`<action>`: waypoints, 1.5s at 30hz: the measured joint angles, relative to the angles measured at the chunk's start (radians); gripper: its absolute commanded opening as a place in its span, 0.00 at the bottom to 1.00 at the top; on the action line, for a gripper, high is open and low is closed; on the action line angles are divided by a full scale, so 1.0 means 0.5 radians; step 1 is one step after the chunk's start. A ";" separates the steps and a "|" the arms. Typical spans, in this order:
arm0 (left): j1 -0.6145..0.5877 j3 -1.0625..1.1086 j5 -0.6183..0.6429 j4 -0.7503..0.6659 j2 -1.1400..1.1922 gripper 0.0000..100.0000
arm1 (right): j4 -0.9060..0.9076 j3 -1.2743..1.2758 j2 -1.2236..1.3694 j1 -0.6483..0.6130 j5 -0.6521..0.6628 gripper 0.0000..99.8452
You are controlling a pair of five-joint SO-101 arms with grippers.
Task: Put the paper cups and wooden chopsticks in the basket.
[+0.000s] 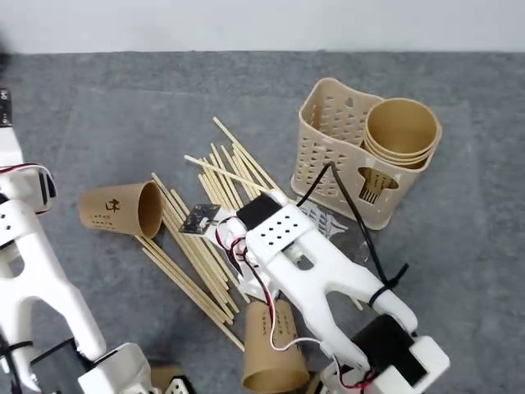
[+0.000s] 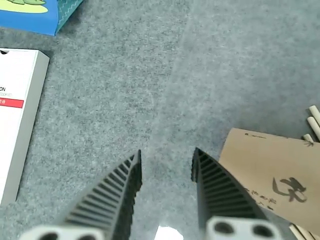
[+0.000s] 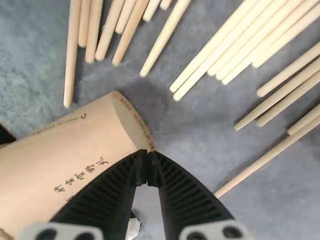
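Paper cup (image 3: 65,160) just beside closed right fingers (image 3: 186,192)

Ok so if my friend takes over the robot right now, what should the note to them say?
Left gripper: open, holding nothing, over the mat beside the left cup.
Right gripper: shut, tips at the rim of a lying cup; a real pinch is unclear.
Done: stacked cups sit in the basket.
Left: two cups lie on the mat, the left one and the front cup, and the chopsticks lie scattered on the mat.
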 measured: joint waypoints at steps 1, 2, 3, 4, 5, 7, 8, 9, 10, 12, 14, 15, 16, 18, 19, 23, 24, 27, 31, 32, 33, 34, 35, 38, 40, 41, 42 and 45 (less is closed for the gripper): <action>0.000 0.000 0.000 0.000 0.000 0.16 | 0.003 -0.015 0.003 -0.003 0.000 0.01; 0.000 0.000 0.000 0.000 0.000 0.16 | 0.052 -0.040 0.003 -0.003 0.000 0.01; 0.000 0.000 0.000 0.000 0.000 0.16 | 0.098 -0.068 0.003 -0.003 0.000 0.01; 0.000 0.000 0.000 0.000 0.000 0.16 | 0.147 -0.098 -0.006 -0.003 0.000 0.01; 0.000 0.000 0.000 0.000 0.000 0.16 | 0.199 -0.132 -0.031 -0.003 0.000 0.01; 0.000 0.000 0.000 0.000 0.000 0.16 | 0.273 -0.172 -0.080 -0.003 0.000 0.01; 0.000 0.000 0.000 0.000 0.000 0.16 | 0.292 -0.184 -0.095 -0.003 0.000 0.01; 0.000 0.000 0.000 0.000 0.000 0.16 | 0.307 -0.187 -0.104 -0.003 0.000 0.01; 0.000 0.000 0.000 0.000 0.000 0.16 | 0.316 -0.187 -0.107 -0.003 0.000 0.01; 0.000 0.000 0.000 0.000 0.000 0.16 | 0.319 -0.187 -0.107 -0.003 0.000 0.01; 0.000 0.000 0.000 0.000 0.000 0.16 | 0.328 -0.187 -0.107 -0.009 0.000 0.01; 0.000 0.000 0.000 0.000 0.000 0.16 | 0.341 -0.184 -0.107 -0.021 -0.003 0.01; 0.000 0.000 0.000 0.000 0.000 0.16 | 0.353 -0.181 -0.107 -0.043 -0.003 0.01; 0.000 0.000 0.000 0.000 0.000 0.16 | 0.356 -0.175 -0.110 -0.101 -0.003 0.01; 0.000 0.000 0.000 0.000 0.000 0.16 | 0.356 -0.160 -0.110 -0.135 -0.003 0.01; 0.000 0.000 0.000 0.000 0.000 0.16 | 0.285 -0.025 -0.104 -0.203 0.000 0.01; 0.000 0.000 0.000 0.000 0.000 0.16 | 0.239 0.012 -0.083 -0.206 0.000 0.01; 0.000 0.000 0.000 0.000 0.000 0.16 | 0.068 0.049 -0.034 -0.163 0.000 0.01; 0.000 0.000 0.000 0.000 0.000 0.16 | -0.224 0.021 0.089 0.018 0.009 0.01; 0.000 0.000 0.000 0.000 0.000 0.16 | -0.295 0.071 0.150 0.046 0.009 0.01; 0.000 0.000 0.000 0.000 0.000 0.16 | -0.362 0.083 0.206 0.074 0.018 0.01; 0.000 0.000 0.000 0.000 0.000 0.16 | -0.445 0.080 0.233 0.107 0.012 0.01; 0.000 0.000 0.000 0.000 0.000 0.16 | -0.503 0.077 0.252 0.138 0.012 0.01; 0.000 0.000 0.000 0.000 0.000 0.16 | -0.697 0.083 0.331 0.193 0.018 0.01; 0.000 0.000 0.000 0.000 0.000 0.16 | -0.758 0.064 0.338 0.230 0.018 0.01; 0.000 0.000 0.000 0.000 0.000 0.16 | -0.758 0.034 0.338 0.245 0.018 0.01; 0.000 0.000 0.000 0.000 0.000 0.16 | -0.746 -0.021 0.338 0.261 0.018 0.01; 0.000 0.000 0.000 0.000 0.000 0.16 | -0.611 -0.285 0.338 0.310 0.018 0.01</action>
